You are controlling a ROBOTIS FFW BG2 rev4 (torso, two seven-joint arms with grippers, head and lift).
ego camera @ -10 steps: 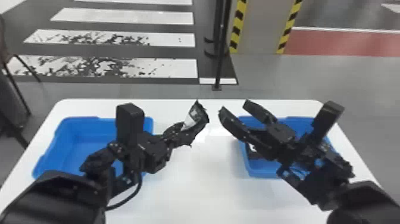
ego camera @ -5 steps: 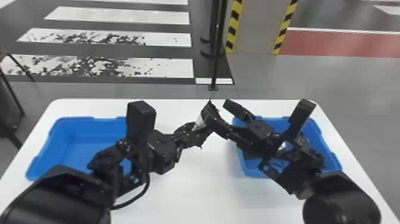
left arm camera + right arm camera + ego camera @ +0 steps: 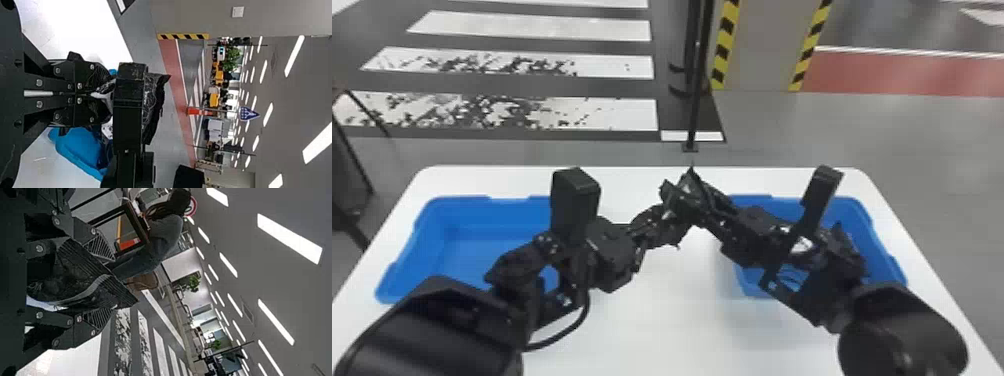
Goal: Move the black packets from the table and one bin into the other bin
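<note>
In the head view, my left gripper and right gripper meet above the table's middle, with a black packet between them. My left gripper is shut on the packet's near end in its wrist view; the packet stretches out behind a finger of the other gripper. The right wrist view has my right gripper open, its fingers on both sides of the packet. The left blue bin has a bare floor where visible. My right arm covers much of the right blue bin.
The white table carries both bins, one at each side. A thin black post stands on the floor beyond its far edge. The forearms extend over the near part of the table.
The right gripper has moved left and reached around the packet, from apart to overlapping it. The left gripper has shifted slightly right with the packet. The head view has moved a little.
</note>
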